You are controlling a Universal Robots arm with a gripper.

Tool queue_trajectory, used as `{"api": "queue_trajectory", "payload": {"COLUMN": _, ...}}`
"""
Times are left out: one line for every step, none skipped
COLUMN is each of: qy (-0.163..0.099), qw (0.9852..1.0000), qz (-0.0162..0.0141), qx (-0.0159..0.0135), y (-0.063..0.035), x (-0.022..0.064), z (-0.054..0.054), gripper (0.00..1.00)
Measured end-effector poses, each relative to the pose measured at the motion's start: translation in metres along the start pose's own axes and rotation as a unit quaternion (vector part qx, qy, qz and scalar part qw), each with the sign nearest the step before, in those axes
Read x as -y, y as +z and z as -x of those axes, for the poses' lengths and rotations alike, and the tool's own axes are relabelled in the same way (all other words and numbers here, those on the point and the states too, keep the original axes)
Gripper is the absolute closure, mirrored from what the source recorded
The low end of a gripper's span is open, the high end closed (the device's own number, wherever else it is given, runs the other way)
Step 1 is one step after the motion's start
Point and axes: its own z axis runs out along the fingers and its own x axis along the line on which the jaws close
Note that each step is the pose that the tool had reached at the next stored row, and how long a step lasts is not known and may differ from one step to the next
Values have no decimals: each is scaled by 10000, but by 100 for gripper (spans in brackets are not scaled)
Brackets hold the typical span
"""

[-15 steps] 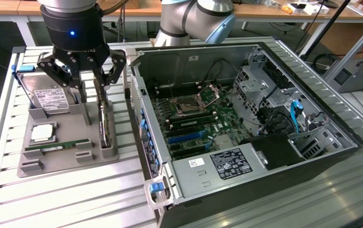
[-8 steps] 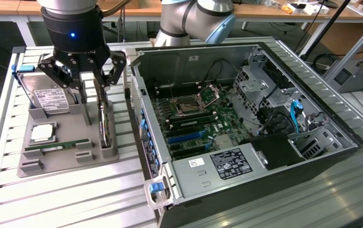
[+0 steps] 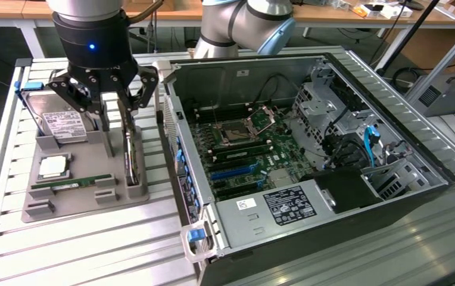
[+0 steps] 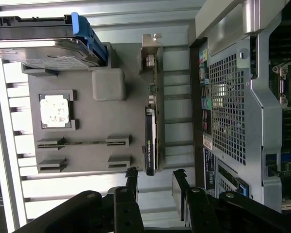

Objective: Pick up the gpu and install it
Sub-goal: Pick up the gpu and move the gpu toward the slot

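The gpu (image 3: 132, 159) is a thin dark card standing on edge in a slot of the grey holder tray (image 3: 84, 205), close to the open computer case. In the wrist view the gpu (image 4: 150, 131) shows edge-on, with its silver bracket (image 4: 151, 48) at the far end. My gripper (image 3: 110, 112) hangs over the tray by the card's near end. Its jaws are open, and the fingertips (image 4: 132, 175) stand a little short of the card's near end. Nothing is held between them. In the wrist view the gripper (image 4: 155, 175) lines up roughly with the card's edge.
On the tray also sit a hard drive (image 3: 59, 122) with a white label, a square processor (image 3: 53, 167) and a green RAM stick (image 3: 72, 183). The open computer case (image 3: 386, 89) lies at the exterior view's right, with blue expansion slots (image 3: 231, 173) on its motherboard.
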Motion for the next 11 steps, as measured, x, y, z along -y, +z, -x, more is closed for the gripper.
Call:
{"api": "queue_trajectory", "payload": {"qy": 0, "qw": 10000, "qz": -1, "qx": 0, "y": 4, "x": 0, "z": 0, "gripper": 58}}
{"api": "queue_trajectory", "payload": {"qy": 0, "qw": 10000, "qz": -2, "qx": 0, "y": 8, "x": 0, "z": 0, "gripper": 58}}
{"api": "queue_trajectory", "payload": {"qy": 0, "qw": 10000, "qz": -2, "qx": 0, "y": 12, "x": 0, "z": 0, "gripper": 58}}
{"api": "queue_trajectory", "payload": {"qy": 0, "qw": 10000, "qz": -3, "qx": 0, "y": 16, "x": -1, "z": -1, "gripper": 58}}
{"api": "queue_trajectory", "payload": {"qy": 0, "qw": 10000, "qz": -4, "qx": 0, "y": 21, "x": -1, "z": -1, "gripper": 58}}
{"api": "queue_trajectory", "payload": {"qy": 0, "qw": 10000, "qz": -5, "qx": 0, "y": 24, "x": -1, "z": -1, "gripper": 58}}
{"api": "queue_trajectory", "payload": {"qy": 0, "qw": 10000, "qz": -6, "qx": 0, "y": 27, "x": -1, "z": -1, "gripper": 58}}
{"api": "queue_trajectory", "payload": {"qy": 0, "qw": 10000, "qz": -7, "qx": 0, "y": 31, "x": -1, "z": -1, "gripper": 58}}
{"api": "queue_trajectory", "payload": {"qy": -1, "qw": 10000, "qz": -9, "qx": 1, "y": 36, "x": -1, "z": -1, "gripper": 58}}
{"api": "queue_trajectory", "payload": {"qy": 0, "qw": 10000, "qz": -10, "qx": 1, "y": 39, "x": -2, "z": -1, "gripper": 58}}
{"api": "queue_trajectory", "payload": {"qy": 0, "qw": 10000, "qz": -12, "qx": 1, "y": 42, "x": -2, "z": -1, "gripper": 58}}
